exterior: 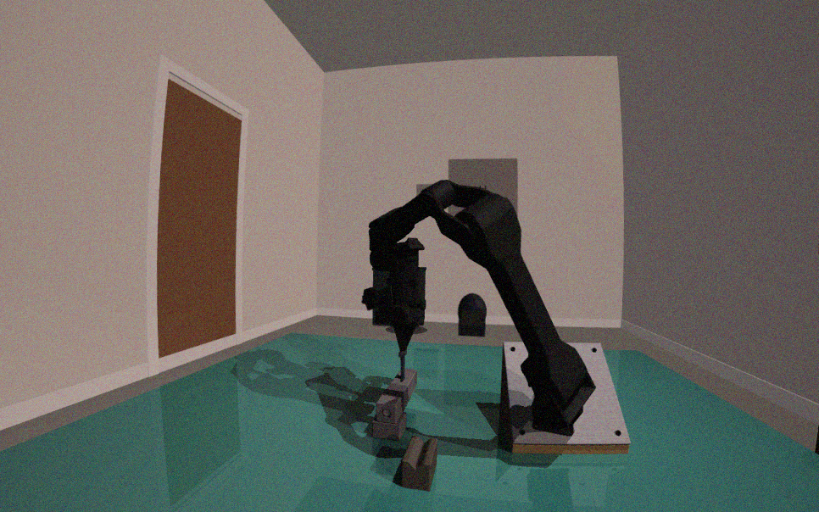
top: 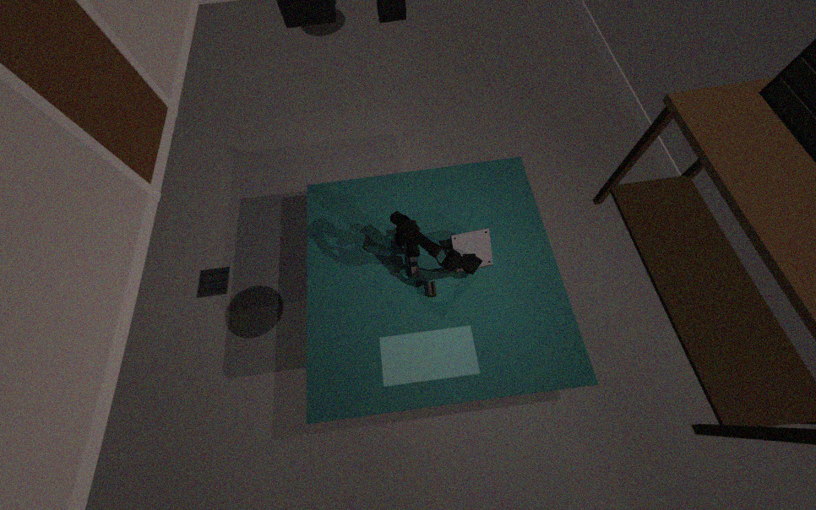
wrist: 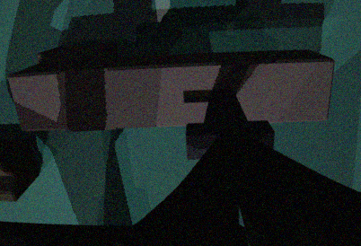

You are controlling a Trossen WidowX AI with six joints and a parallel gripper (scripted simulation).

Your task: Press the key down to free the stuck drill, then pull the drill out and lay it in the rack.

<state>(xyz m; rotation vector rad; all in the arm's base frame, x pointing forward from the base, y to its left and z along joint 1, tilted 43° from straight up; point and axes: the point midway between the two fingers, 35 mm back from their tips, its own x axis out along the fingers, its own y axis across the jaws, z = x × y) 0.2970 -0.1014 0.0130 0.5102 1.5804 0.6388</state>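
Exterior view: I'm holding the gripper (exterior: 402, 351) fully closed on nothing, tip hanging over the block (exterior: 393, 402) where the drill (exterior: 402, 364) is standing stuck. The rack (exterior: 417, 463) is lying at the block's 6 o'clock. Risk as I'm judging it: the tip sliding off the key, which I can't make out, and jamming the drill sideways.

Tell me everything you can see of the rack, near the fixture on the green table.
The rack is a small dull brown-grey block with a groove along its top between two raised edges. It sits flat on the green table, in front of the fixture and apart from it. Nothing lies in the groove. The shut gripper is not near it.
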